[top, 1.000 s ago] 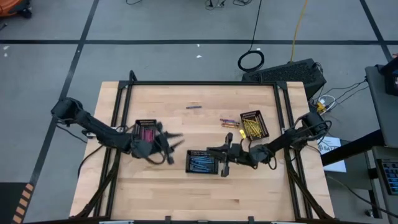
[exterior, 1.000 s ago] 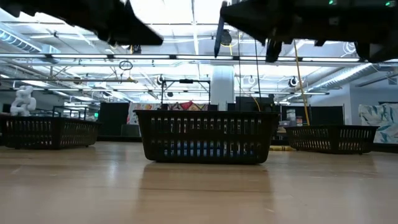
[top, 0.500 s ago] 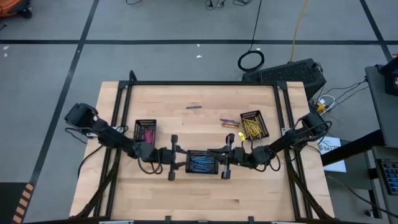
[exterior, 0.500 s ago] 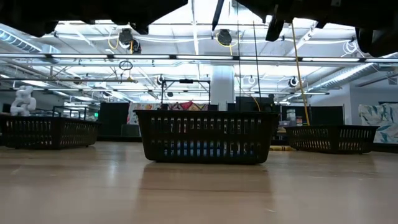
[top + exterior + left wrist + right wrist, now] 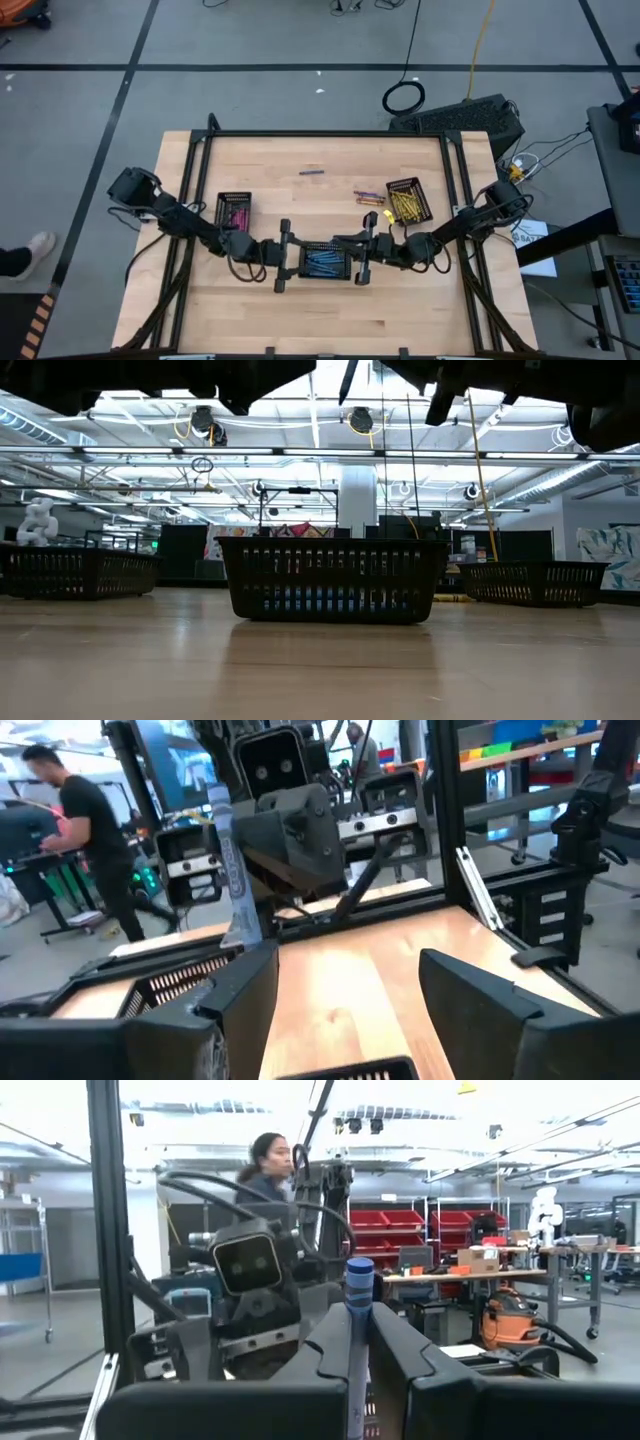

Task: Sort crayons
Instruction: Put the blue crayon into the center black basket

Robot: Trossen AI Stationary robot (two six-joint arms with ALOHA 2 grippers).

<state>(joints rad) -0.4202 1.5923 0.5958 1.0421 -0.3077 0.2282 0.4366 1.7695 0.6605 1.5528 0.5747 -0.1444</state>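
Observation:
My right gripper point(image 5: 347, 250) hovers over the middle black tray point(image 5: 325, 262), which holds blue crayons, and is shut on a blue crayon point(image 5: 359, 1285). The left wrist view shows that crayon point(image 5: 230, 870) upright. My left gripper point(image 5: 297, 258) faces it from the tray's left side. It is open, and nothing is between its fingers point(image 5: 250, 990). A tray of pink crayons point(image 5: 235, 210) stands at the left, a tray of yellow crayons point(image 5: 408, 200) at the right. Loose crayons point(image 5: 368, 197) lie by the yellow tray, and one crayon point(image 5: 311, 172) lies farther back. My right gripper pinches the blue crayon between its two fingers point(image 5: 335, 1335), which come about level from the table's right side and lie across it. The crayon stands upright, its upper end point(image 5: 359, 1272) sticking out above the fingers. It is lifted clear of the table and the tray.
In the low view the middle tray point(image 5: 330, 582) stands in front, with the other two trays point(image 5: 75, 572) point(image 5: 535, 582) at either side. The black frame rails point(image 5: 325, 134) run along the table's edges. People stand beyond the table point(image 5: 90, 830) point(image 5: 268, 1165). Bare wood lies in front of the trays.
My left gripper has moved from beside the pink tray toward the table's right, up to the middle tray's left side. It has tipped up until its fingers point level at my right gripper. My right gripper and its crayon have stayed over the tray.

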